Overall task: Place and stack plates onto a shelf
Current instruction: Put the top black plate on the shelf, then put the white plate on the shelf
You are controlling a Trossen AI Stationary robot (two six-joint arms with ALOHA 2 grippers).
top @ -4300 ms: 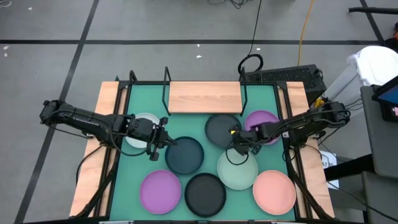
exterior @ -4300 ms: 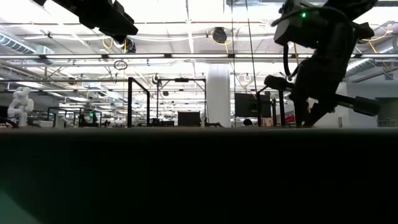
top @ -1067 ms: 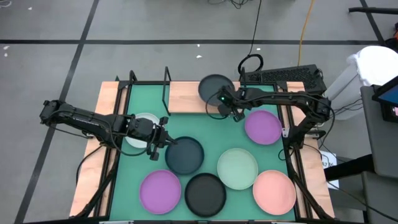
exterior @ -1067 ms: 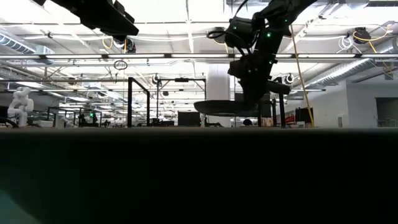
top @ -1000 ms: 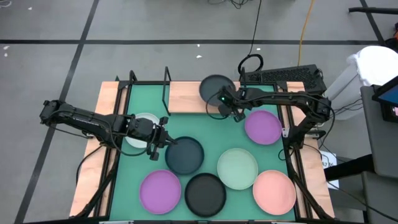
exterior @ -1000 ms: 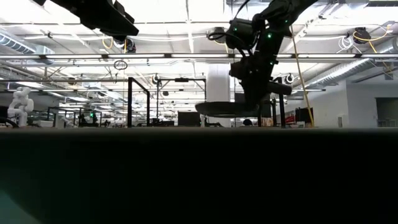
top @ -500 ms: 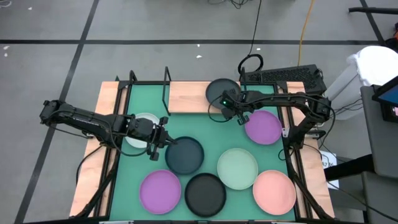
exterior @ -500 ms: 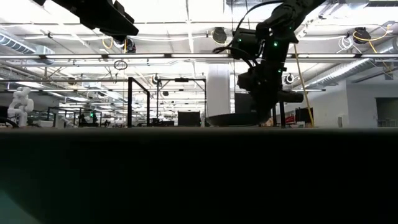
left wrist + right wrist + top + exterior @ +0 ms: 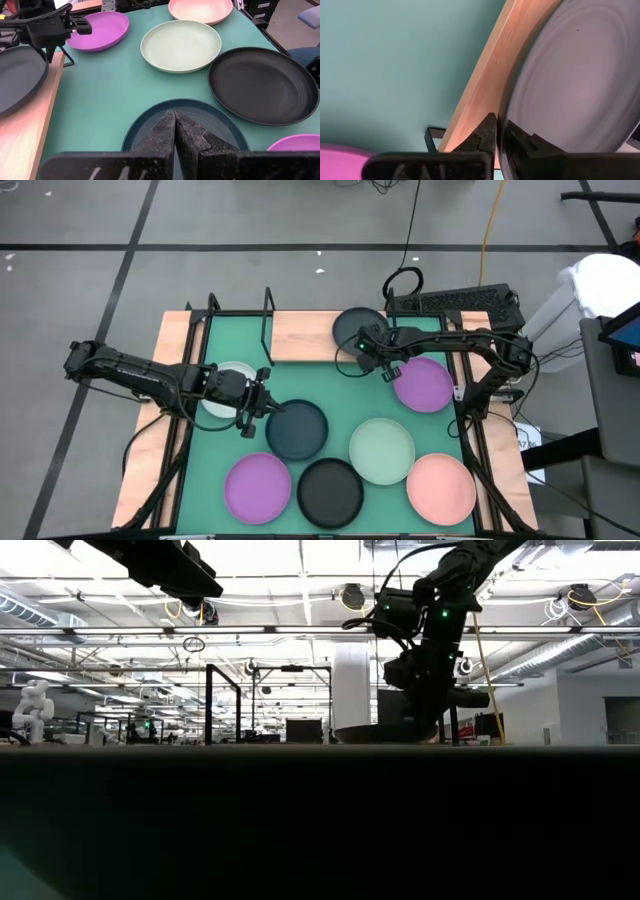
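Grey plate (image 9: 355,326) in right pincer (image 9: 373,358), seven others tabled; left pincer (image 9: 262,408) together

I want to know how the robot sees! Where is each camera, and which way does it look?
High view: above the table, looking straight down; shows both arms, the left gripper and right gripper.
Low view: table height, looking level into the room; the right arm reaches down.
Left wrist view: on the left arm, its shut fingers over the dark teal plate.
Right wrist view: on the right arm, fingers at the dark grey plate.
Shared: high and right wrist views both show that plate on the shelf.
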